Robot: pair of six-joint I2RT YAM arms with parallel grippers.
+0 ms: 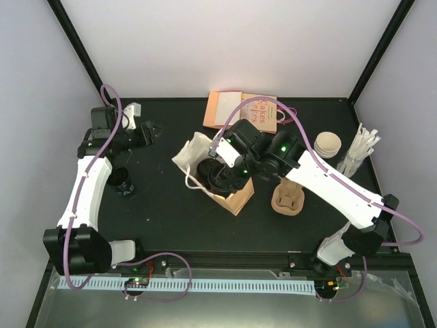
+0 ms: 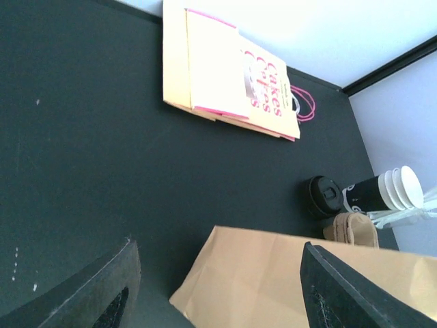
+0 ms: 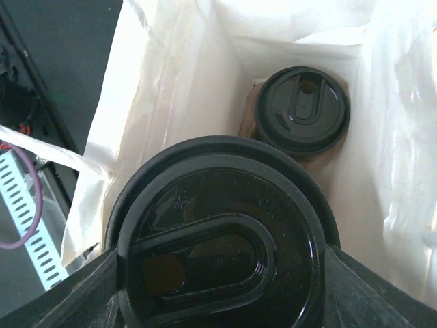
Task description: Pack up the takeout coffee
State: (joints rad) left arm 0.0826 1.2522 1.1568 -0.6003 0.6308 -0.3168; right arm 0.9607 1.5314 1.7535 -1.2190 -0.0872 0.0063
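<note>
Two black-lidded cups show in the right wrist view: the takeout coffee [image 3: 222,253] sits clamped between the right gripper's [image 3: 225,304] fingers, inside the mouth of the paper bag [image 3: 164,89]; the second cup [image 3: 302,109] stands on the bag's floor; the left gripper [image 2: 218,301] hangs spread and empty above the black table [image 2: 82,171], near the bag.

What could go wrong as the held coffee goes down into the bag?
The held takeout coffee could knock the lidded cup already seated in the bag. It might also snag the bag's white wall, and the open left gripper is not steadying the bag, so it may tip.
</note>
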